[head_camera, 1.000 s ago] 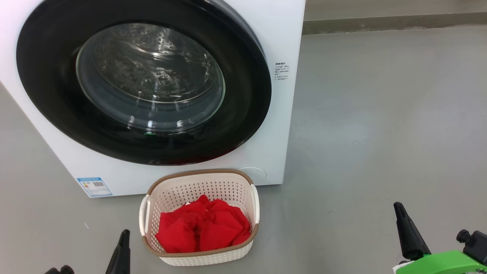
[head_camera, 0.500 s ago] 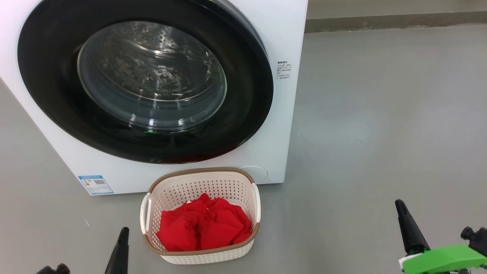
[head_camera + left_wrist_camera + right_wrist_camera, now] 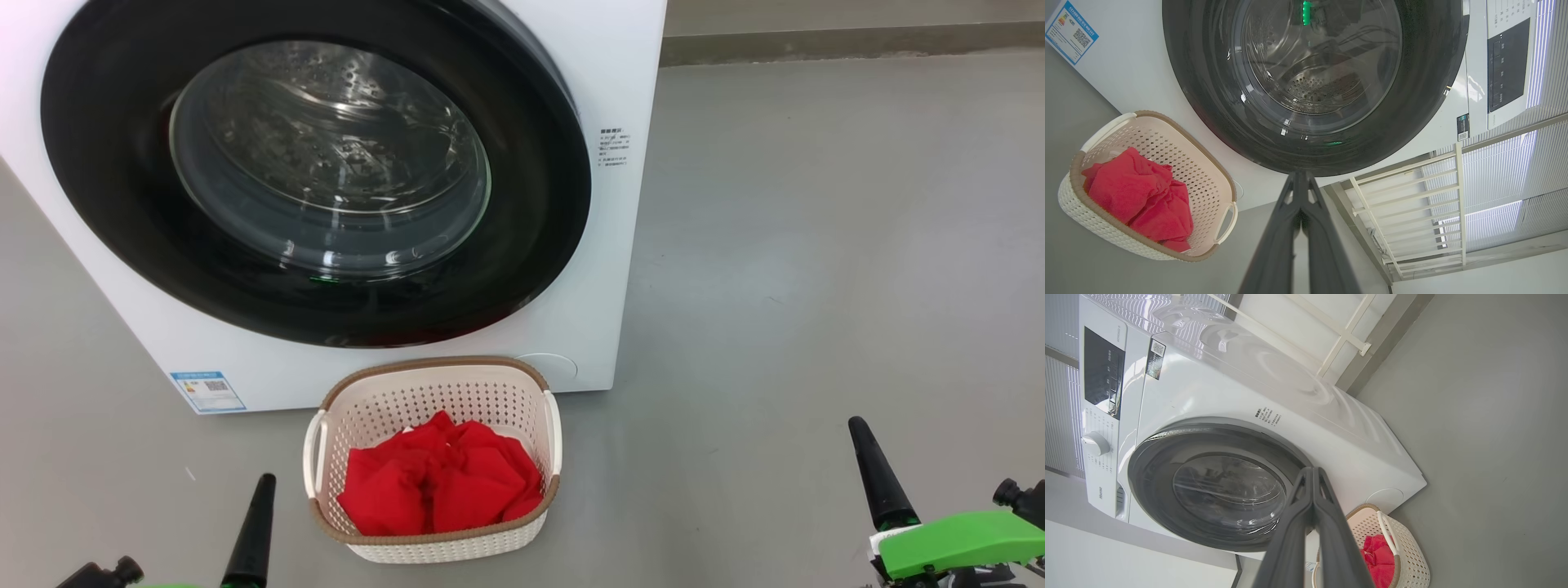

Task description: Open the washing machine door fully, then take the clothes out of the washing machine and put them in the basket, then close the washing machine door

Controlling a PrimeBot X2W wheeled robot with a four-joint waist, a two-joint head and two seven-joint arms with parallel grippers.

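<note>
Head view: the big white front-loading washing machine (image 3: 620, 82) stands on the grey floor (image 3: 816, 245). Its large round door (image 3: 98, 204), with a glossy black rim and a clear glass window, lies shut against the machine's front. Just in front of the machine, below the door, sits the small cream perforated plastic basket (image 3: 433, 555) with a brown rim. It holds the bright red fabric clothes (image 3: 441, 490). The left gripper (image 3: 263, 490) hangs in front of the machine's lower left corner. The right gripper (image 3: 859, 433) hangs well out past the machine's right side.

Left wrist view: the left gripper's long dark fingers (image 3: 1278, 245) are pressed together and empty, tips towards the machine's door.

Right wrist view: the right gripper's fingers (image 3: 1290, 539) also meet, with nothing between them.
</note>
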